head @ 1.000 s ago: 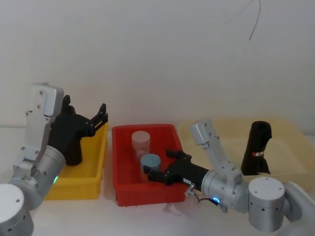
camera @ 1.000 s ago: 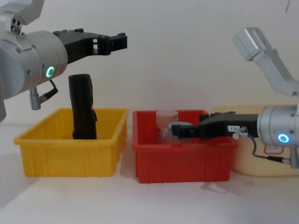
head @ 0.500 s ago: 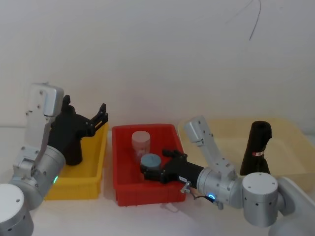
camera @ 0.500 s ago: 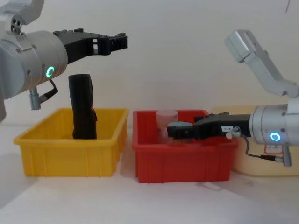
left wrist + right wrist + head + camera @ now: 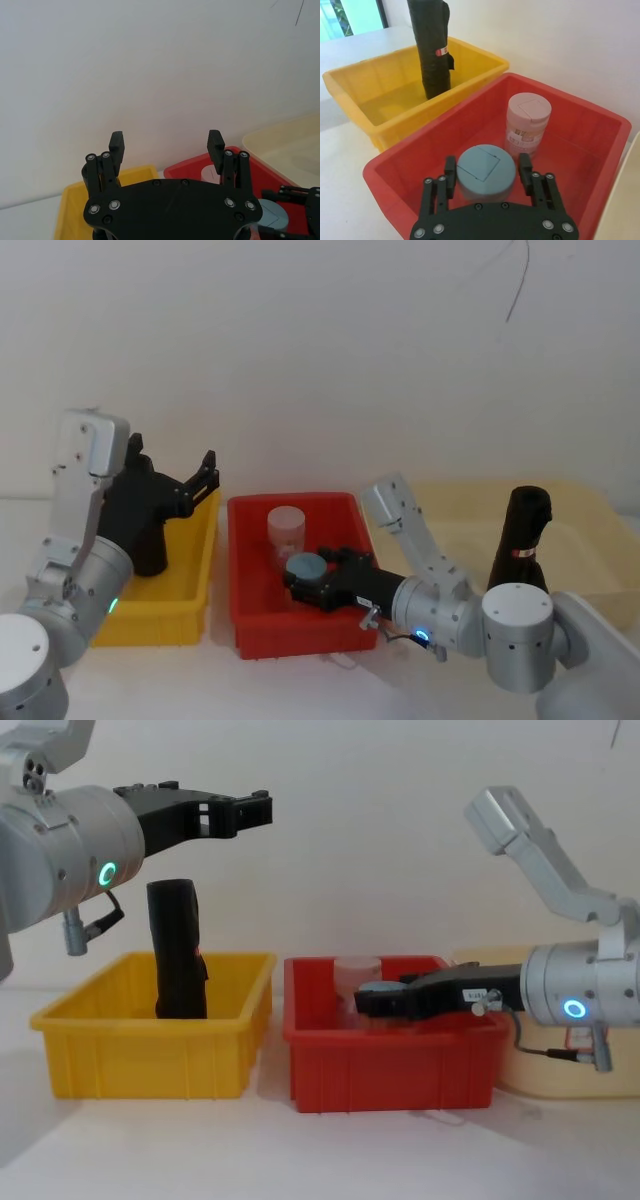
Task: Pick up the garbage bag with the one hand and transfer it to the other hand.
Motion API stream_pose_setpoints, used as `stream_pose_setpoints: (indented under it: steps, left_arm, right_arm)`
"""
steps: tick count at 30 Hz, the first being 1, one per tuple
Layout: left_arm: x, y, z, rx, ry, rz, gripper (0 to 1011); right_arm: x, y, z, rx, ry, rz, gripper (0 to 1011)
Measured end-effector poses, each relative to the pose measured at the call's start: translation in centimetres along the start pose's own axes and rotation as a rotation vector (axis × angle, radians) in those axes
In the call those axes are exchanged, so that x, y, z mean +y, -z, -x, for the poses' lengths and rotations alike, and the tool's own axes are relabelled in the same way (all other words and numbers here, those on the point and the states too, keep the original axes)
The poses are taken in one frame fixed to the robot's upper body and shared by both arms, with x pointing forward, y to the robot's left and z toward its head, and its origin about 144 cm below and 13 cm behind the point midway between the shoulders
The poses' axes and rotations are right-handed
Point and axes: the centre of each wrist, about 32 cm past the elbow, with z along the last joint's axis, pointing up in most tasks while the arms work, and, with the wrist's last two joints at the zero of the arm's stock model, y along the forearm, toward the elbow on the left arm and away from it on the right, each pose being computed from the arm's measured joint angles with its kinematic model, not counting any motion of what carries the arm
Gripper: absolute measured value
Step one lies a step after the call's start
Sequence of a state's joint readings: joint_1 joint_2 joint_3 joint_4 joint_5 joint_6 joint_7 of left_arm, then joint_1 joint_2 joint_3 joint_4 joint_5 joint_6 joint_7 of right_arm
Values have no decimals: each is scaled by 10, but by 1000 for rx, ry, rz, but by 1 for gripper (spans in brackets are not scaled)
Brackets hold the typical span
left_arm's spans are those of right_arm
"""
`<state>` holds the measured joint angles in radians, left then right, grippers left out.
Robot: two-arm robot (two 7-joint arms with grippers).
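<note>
While listed from the robot's left to its right, the contents stand as follows.

Yellow bin (image 5: 150, 1050): holds the garbage bag (image 5: 178, 950), a black roll with a red-and-white band. It stands upright on the bin floor towards the far wall, free of both grippers.

Left gripper (image 5: 255, 810): raised above the yellow bin and well clear of the garbage bag, fingers spread apart, nothing between them.

Red bin (image 5: 390, 1065): middle position, holds a blue-lidded jar (image 5: 486, 172) and behind it a pink jar (image 5: 527, 122).

Right gripper (image 5: 487, 161): reached low into the red bin, fingers parted on either side of the blue-lidded jar. Contact cannot be told.

Cream bin (image 5: 590, 510): far right, holds a second black roll (image 5: 522, 540), upright.
</note>
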<state>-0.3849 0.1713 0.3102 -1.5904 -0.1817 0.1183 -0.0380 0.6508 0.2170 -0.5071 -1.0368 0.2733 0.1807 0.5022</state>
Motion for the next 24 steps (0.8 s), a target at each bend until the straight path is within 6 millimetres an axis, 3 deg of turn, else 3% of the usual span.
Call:
stream_pose_setpoints:
  steps: [4,16,24]
  left_arm:
    - [0,0,0,0,0,0,1000]
    - [0,0,0,0,0,0,1000]
    - [0,0,0,0,0,0,1001]
  right_arm:
    - [0,-2,0,-1,2,4,667]
    - [-4,-15,-2,-11,19,-31,663]
    - [-17,-37,-8,-23,55,-110,664]
